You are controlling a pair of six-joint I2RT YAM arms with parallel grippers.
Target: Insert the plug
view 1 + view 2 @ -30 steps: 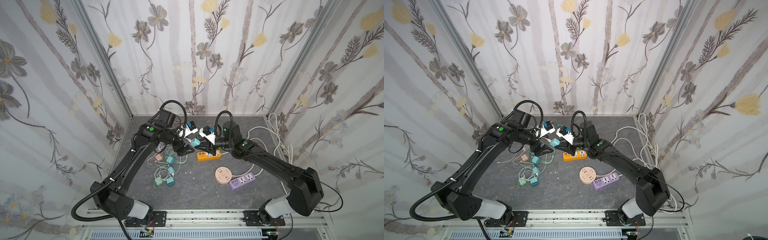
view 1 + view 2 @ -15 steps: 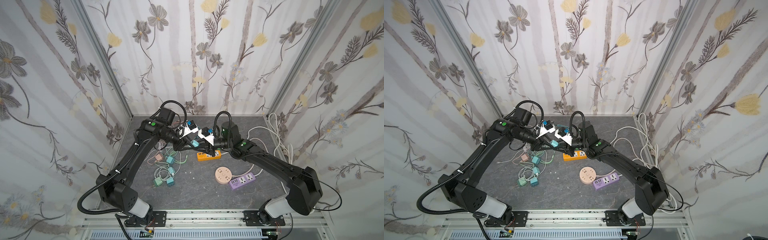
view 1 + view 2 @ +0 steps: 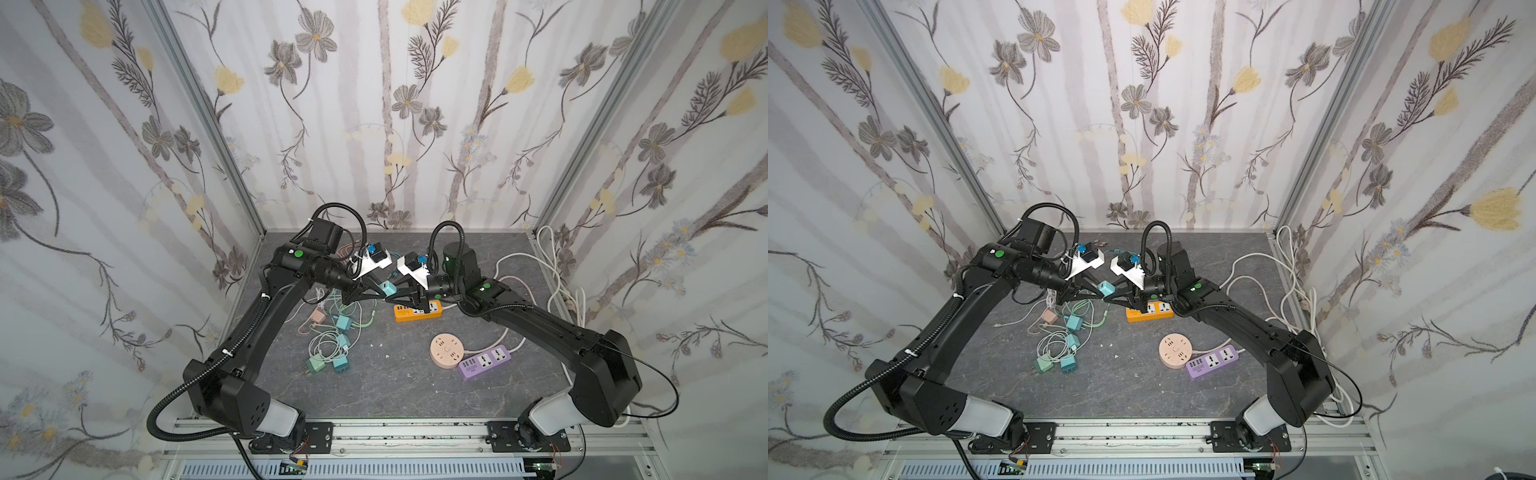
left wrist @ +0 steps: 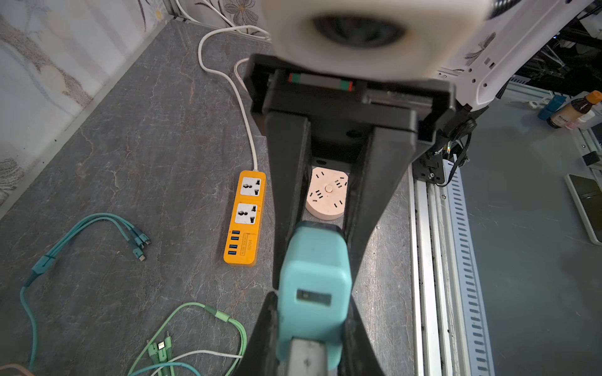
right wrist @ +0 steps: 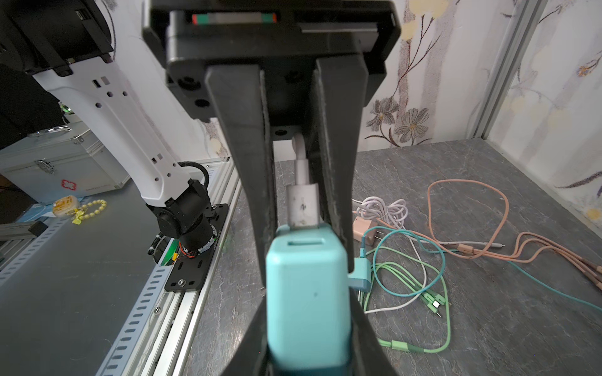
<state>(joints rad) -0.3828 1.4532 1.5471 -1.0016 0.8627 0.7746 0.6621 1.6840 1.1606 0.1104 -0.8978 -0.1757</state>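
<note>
While both tools are facing each other in mid-air over the middle of the table (image 3: 374, 395), toward its back edge, the teal charger (image 3: 388, 288) is hanging between them, clear of the surface. The left tool (image 5: 303, 224) is pinching the charger's cable end w/ its fingers nearly together and pressing both sides. The white USB connector (image 5: 303, 205) is sitting in the gap between them, so this tool is holding the teal charger. The right tool (image 4: 324, 228) is flanking the opposite end, fingers lying against both sides. Whether it's clamping or only resting there, can't tell.

Progress, as I'm judging it: pick-up is done, insertion isn't begun. The orange power strip (image 3: 417, 311) is lying just below & beside the right tool, a bit toward the table's right edge, and both its sockets are showing empty in the left wrist view. The round pink socket (image 3: 446, 351) and purple strip (image 3: 484, 361) are lying nearer the front-right corner, nothing plugged in as far as visible. The charger's prongs aren't showing anywhere, so its orientation is unclear.

Left to do, prob.: one tool taking sole hold, prongs pointing down, lining up over a socket, pushing home. Spare chargers & cables (image 3: 332, 332) are lying tangled left of centre, w/ no tool touching them.
</note>
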